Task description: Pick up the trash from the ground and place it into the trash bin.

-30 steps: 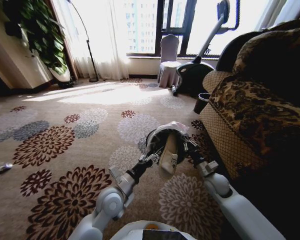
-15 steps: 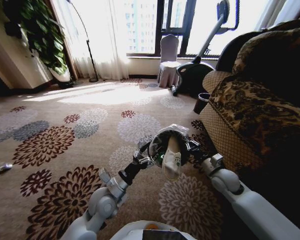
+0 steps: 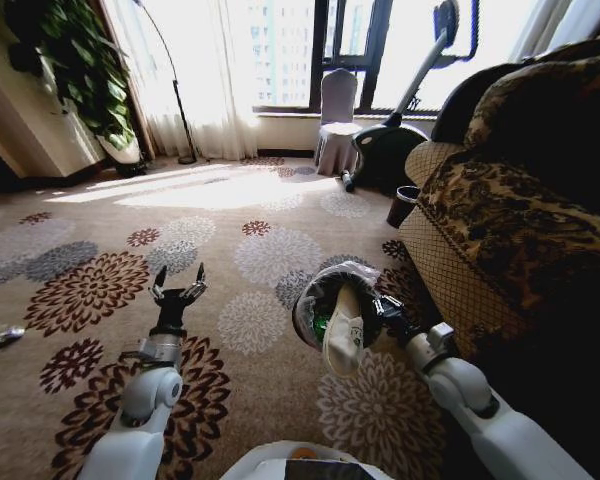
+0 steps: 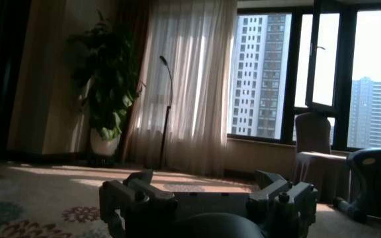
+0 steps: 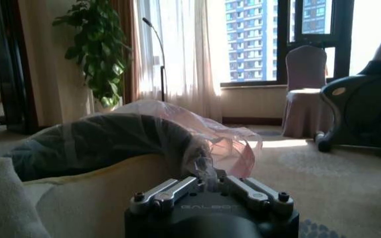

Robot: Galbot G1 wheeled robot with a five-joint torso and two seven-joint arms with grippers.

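A home living room: flowered carpet (image 3: 130, 270), patterned sofa (image 3: 510, 230) on the right, potted plant (image 3: 75, 60), sheer curtains (image 3: 195, 70) and a covered chair (image 3: 337, 120) by far windows.

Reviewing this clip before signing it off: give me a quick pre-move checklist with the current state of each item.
1. Right pincer shut on the trash bin rim: ok.
2. Bin held off the carpet: ok, tilted toward the robot.
3. Trash inside: ok, a green wrapper shows; a white-pink bag hangs over the rim.
4. Left pincer open and empty: ok.
5. Left pincer apart from the bin: ok.
6. Litter remaining: not ok, a scrap lies at the far left.
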